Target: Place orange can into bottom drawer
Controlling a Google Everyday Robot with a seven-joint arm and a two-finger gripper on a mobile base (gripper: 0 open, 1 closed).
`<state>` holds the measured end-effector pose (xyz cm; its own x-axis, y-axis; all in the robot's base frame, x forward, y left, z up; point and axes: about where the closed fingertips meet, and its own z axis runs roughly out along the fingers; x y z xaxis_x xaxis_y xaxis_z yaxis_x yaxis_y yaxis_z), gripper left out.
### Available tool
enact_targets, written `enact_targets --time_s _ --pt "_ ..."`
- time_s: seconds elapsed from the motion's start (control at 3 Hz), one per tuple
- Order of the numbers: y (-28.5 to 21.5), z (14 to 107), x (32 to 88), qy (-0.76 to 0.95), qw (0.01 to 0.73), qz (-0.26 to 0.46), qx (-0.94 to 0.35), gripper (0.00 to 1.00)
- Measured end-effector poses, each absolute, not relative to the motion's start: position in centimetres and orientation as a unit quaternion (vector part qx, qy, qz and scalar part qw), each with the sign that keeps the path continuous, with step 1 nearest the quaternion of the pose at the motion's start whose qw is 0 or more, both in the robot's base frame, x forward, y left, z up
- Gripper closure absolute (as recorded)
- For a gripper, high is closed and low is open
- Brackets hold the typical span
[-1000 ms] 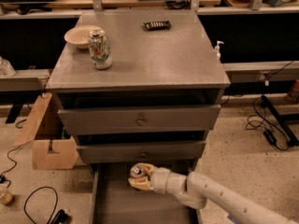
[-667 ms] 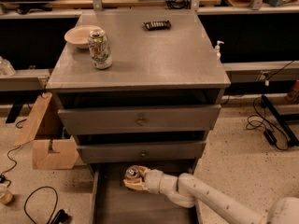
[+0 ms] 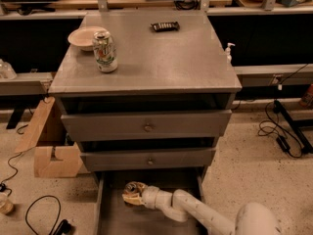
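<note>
The orange can [image 3: 132, 189] with its silver top sits low inside the open bottom drawer [image 3: 110, 219], near the drawer's back left. My gripper [image 3: 133, 196] is at the end of the white arm reaching in from the lower right, and it is closed around the can. The drawer's flat grey floor shows to the left of and below the can.
On the cabinet top [image 3: 161, 58] stand a white-green can [image 3: 105, 51], a white bowl [image 3: 84, 37] and a black snack bar. Two upper drawers with round knobs [image 3: 146, 127] are closed. A cardboard box [image 3: 49, 146] and cables lie on the floor at the left.
The gripper with the orange can has moved a little left and down, deeper into the bottom drawer. The arm now reaches in from lower in the view.
</note>
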<state>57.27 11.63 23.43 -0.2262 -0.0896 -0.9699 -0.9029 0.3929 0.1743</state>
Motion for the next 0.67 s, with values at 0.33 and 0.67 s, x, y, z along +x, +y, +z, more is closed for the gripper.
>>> enact_targets --time_s 0.33,0.67 --pt "12.86 20.03 56.76 0.688 0.47 0.4 -0.381 0.98" --pt "12.92 20.3 56.75 0.686 0.472 0.402 -0.38 0.75"
